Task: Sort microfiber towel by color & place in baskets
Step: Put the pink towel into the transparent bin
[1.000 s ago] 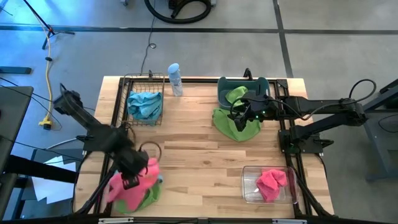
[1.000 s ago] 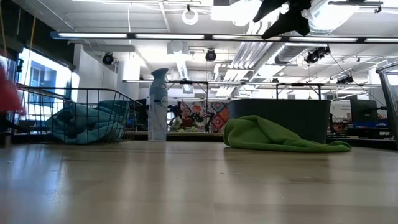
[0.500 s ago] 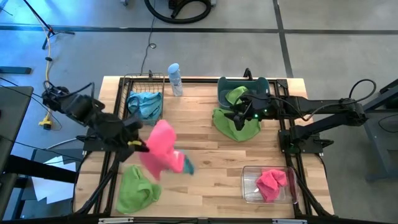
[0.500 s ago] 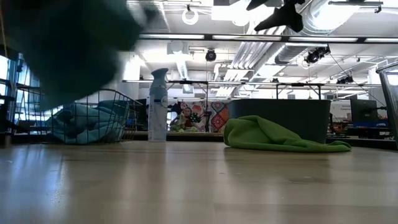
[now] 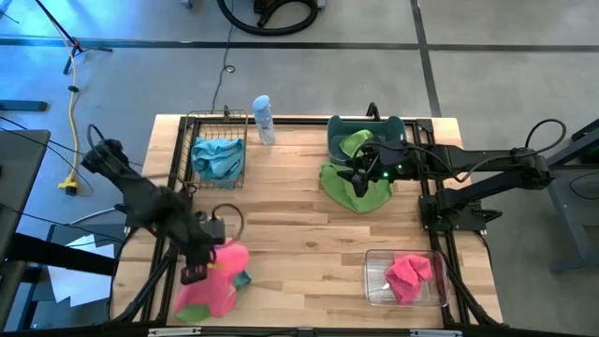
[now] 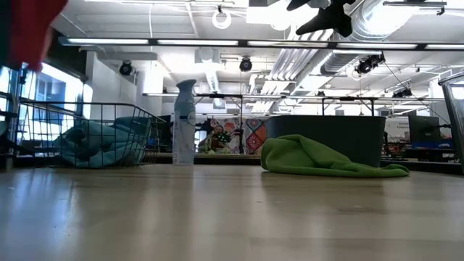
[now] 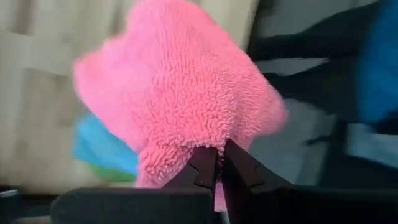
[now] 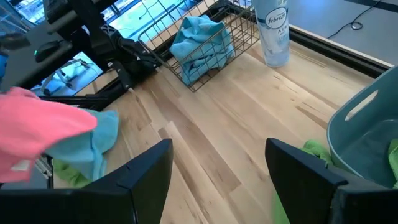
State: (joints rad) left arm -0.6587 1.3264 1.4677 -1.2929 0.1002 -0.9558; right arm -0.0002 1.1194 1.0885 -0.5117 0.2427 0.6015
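the left gripper [image 7: 219, 163] pinches a fuzzy pink microfiber towel [image 5: 223, 267]; the right gripper [image 5: 358, 175] hangs spread above a lime green towel [image 5: 354, 192]. the light blue cloth [image 7: 99, 146] clinging beneath may ride along into the wrong basket.

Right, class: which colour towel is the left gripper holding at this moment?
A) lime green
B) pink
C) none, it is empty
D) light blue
B: the left gripper is shut on the pink towel, which hangs over the table's near left corner in the high view.
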